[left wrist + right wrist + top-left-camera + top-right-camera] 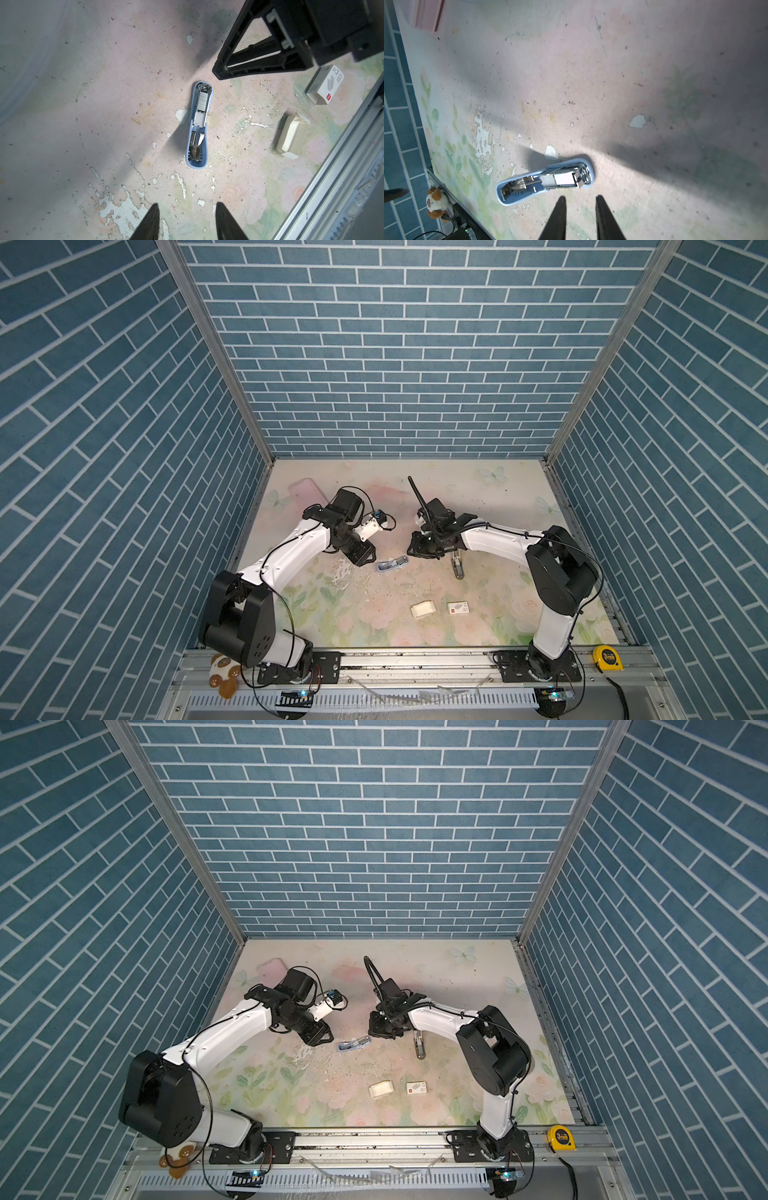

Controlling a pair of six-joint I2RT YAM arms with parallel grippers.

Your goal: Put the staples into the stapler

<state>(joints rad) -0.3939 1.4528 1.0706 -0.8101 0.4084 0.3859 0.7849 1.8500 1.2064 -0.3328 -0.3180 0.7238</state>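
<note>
Staples (pixel 202 101), ribbed silvery strip in blue plastic stapler (pixel 197 164), left pincer (pixel 187 205), right pincer (pixel 580 198) both parted, empty

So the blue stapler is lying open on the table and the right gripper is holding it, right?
Not quite. The blue stapler does lie open on the table, but the right gripper isn't holding it: its jaws are open and empty beside it. The right wrist view shows that.

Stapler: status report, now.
Both open and empty: left gripper, right gripper, fingers apart above the table. The stapler lies opened up, staples in its channel. Nothing blocks it.
</note>
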